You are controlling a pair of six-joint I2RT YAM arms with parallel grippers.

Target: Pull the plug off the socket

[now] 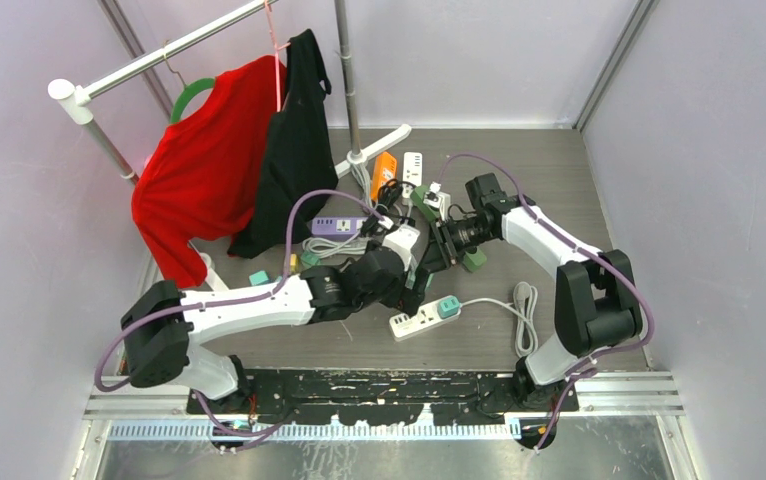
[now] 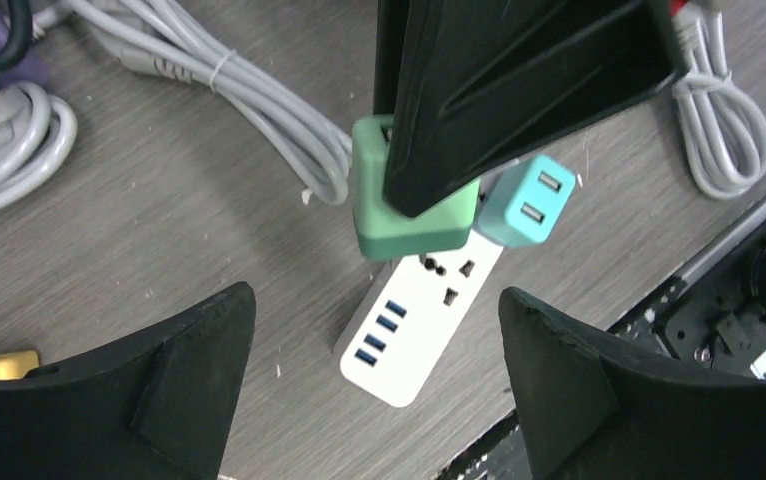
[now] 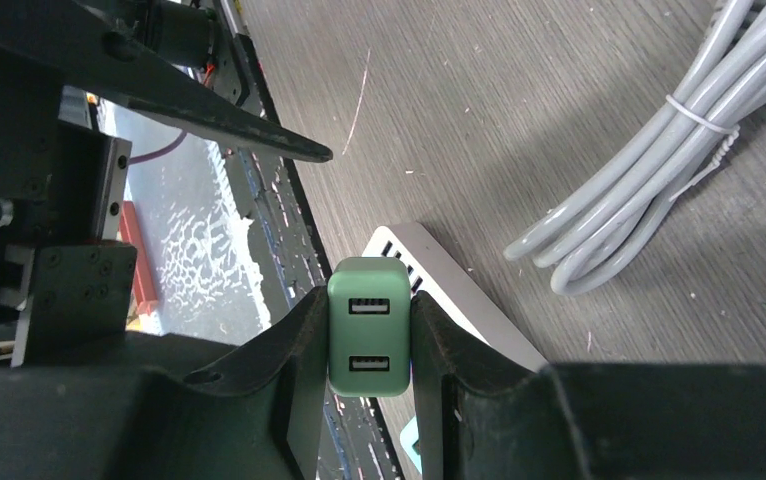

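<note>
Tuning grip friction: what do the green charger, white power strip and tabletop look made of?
The green charger: moulded plastic, satin finish; soft highlights, rounded corners. The white power strip: plastic, smooth, faint sheen. The tabletop: probably grey wood-grain laminate; printed-looking grain, light scratches; could be vinyl.
</note>
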